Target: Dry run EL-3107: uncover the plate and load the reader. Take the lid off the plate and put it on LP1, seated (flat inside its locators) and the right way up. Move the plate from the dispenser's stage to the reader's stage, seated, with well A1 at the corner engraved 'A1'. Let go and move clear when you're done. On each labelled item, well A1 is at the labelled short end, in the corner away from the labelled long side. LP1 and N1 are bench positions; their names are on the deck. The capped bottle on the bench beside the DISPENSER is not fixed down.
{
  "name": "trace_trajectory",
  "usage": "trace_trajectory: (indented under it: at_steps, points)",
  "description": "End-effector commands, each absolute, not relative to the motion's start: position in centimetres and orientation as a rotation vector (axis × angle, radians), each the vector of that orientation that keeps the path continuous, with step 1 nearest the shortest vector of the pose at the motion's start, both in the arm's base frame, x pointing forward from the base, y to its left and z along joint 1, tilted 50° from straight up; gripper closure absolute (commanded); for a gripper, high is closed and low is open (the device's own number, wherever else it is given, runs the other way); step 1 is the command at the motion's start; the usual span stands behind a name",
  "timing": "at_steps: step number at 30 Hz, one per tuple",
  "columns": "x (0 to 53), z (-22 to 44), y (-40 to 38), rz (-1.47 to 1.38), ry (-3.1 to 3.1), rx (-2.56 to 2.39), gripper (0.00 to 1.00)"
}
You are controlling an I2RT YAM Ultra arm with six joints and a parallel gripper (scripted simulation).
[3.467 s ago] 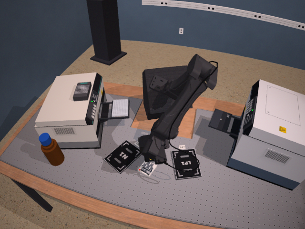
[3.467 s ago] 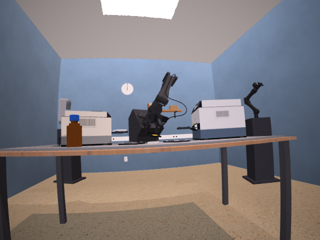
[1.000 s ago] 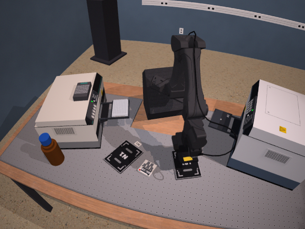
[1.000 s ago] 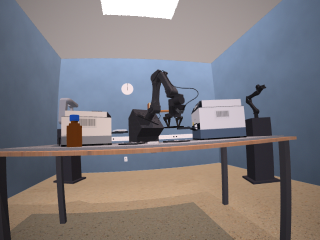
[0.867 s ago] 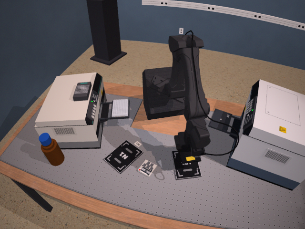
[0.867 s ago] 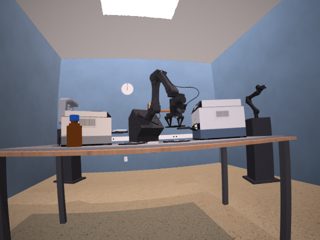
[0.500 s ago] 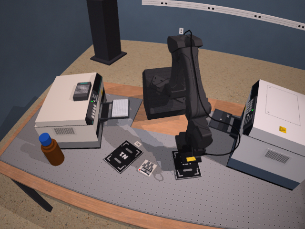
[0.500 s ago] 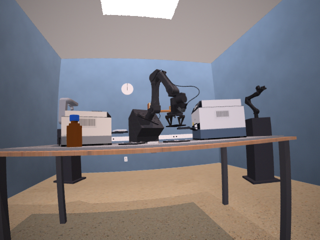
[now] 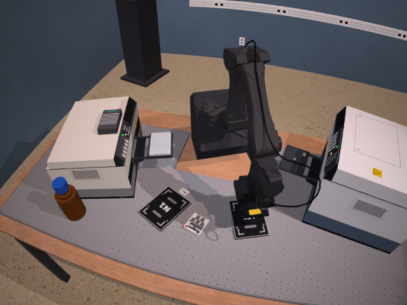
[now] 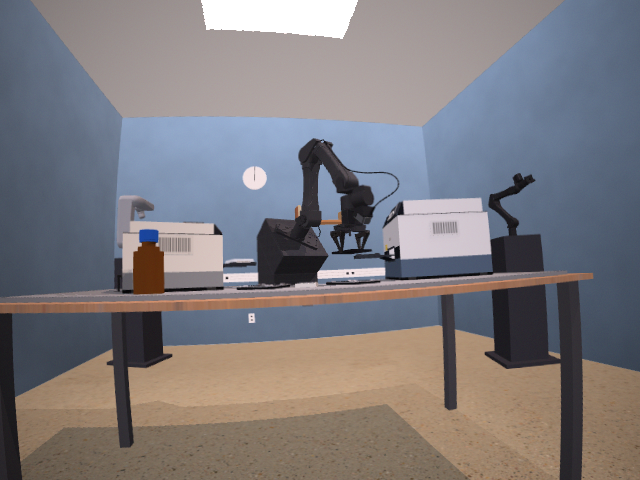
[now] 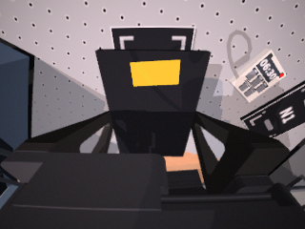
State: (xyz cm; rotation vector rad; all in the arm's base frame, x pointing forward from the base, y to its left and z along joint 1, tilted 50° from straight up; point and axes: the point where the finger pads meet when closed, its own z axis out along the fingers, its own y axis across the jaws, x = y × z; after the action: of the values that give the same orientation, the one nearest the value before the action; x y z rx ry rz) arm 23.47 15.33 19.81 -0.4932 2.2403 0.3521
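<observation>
My gripper (image 9: 255, 204) is shut on the black lid (image 9: 255, 211), which has a yellow label. It holds the lid flat in the air above the LP1 pad (image 9: 250, 226). In the wrist view the lid (image 11: 154, 95) fills the space between my fingers, and the far end of LP1 (image 11: 152, 40) shows beyond it. In the exterior view the lid (image 10: 351, 251) hangs well above the deck. The white plate (image 9: 160, 143) sits uncovered on the dispenser's stage. The reader's stage (image 9: 292, 159) is bare.
The dispenser (image 9: 91, 144) stands at the left and the reader (image 9: 364, 173) at the right. A brown capped bottle (image 9: 68, 198) stands in front of the dispenser. The N1 pad (image 9: 164, 208) and a small timer (image 9: 196, 223) lie left of LP1. The arm's base block (image 9: 213, 128) is behind.
</observation>
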Motion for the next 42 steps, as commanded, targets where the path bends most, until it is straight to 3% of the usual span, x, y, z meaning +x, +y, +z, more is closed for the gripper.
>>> trace_trajectory:
  at_steps: [1, 20, 21, 26, 38, 42]
  points:
    - [23.4, 20.2, 14.8, 0.343, 2.219, -0.488, 0.15]
    - [23.9, 18.8, 15.5, 0.334, 2.242, -0.513, 0.15]
    - [24.2, 21.3, 15.6, 0.358, 2.174, -0.495, 0.15]
    - [24.6, 18.2, 15.7, 0.333, 2.247, -0.51, 0.15]
    - [25.6, 19.5, 16.4, 0.356, 2.19, -0.498, 0.15]
    - [25.8, 17.0, 16.6, 0.338, 2.247, -0.515, 0.15]
